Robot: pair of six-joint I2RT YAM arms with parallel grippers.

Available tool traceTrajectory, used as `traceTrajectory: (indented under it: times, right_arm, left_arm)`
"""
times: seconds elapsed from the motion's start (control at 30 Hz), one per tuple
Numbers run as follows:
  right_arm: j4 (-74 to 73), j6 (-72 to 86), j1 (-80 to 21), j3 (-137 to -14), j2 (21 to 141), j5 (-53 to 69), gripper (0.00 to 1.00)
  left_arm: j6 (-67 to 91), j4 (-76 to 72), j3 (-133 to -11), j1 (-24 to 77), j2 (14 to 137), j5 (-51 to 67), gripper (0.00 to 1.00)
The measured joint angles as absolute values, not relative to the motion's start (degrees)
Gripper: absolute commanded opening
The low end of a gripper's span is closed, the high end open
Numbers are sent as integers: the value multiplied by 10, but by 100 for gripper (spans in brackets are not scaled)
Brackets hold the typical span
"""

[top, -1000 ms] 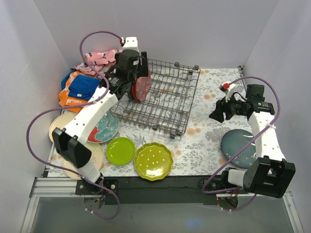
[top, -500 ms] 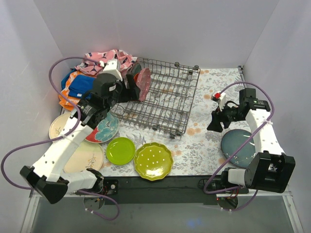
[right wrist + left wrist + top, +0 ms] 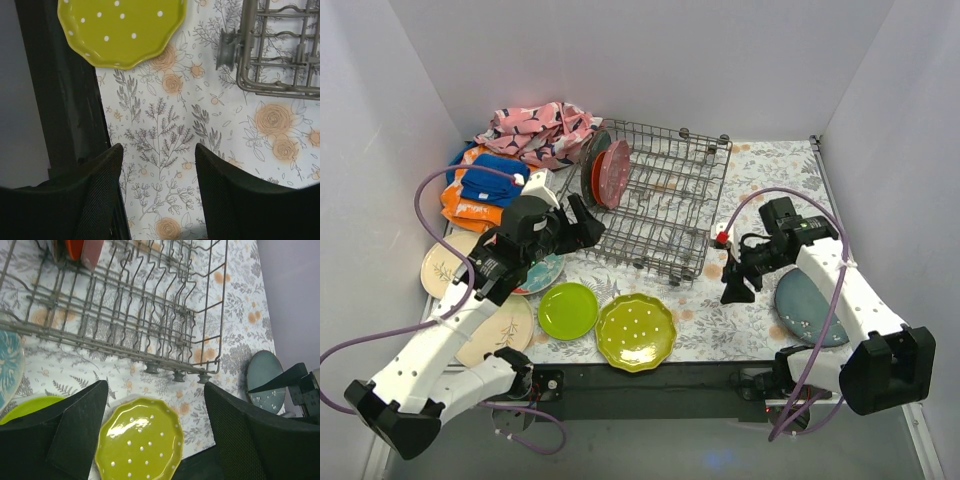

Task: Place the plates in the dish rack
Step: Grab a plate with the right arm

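Both arms have swung down toward mid-frame, left gripper and right gripper spread and empty, each wrist view catching the dotted lime plate below the dish rack, whose standing plates in its upper-left corner show whole only from overhead.

Light was bright & even from above w/ soft shadows, glare on the lime dotted plate, my fingers blurry up close.

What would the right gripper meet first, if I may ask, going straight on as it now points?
Probably the bare floral tablecloth, between the lime dotted plate and the dish rack.
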State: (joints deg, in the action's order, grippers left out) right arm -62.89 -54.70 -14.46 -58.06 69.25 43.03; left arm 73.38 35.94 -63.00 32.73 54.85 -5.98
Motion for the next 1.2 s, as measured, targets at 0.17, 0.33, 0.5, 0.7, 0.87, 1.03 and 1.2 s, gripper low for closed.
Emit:
traceTrajectory:
  times: [0.17,0.33,0.5,0.7,0.87,1.03,1.2]
  right_arm:
    - [-630,-566,-192,-549,681,429,67]
    - [-633,-595,-253,-526,659,425,67]
    - [-628,-607,-311,-522,651,425,67]
    - [-618,-605,-383,-514,668,421,67]
    - [-596,-599,-439,-515,698,409,67]
    - [-565,-580,-487,-525,736,398,67]
    - [-530,-555,-509,-540,773,387,67]
  left_arm:
    - [761,359,-588,328,529,-45,76]
    - [783,359,-564,328,509,-38,76]
    - [801,355,-540,327,488,-36,76]
    - [816,361,-524,328,477,-36,76]
    - [825,370,-521,327,459,-37,76]
    - [838,383,-512,328,429,-44,76]
    - [850,401,-504,328,406,-57,76]
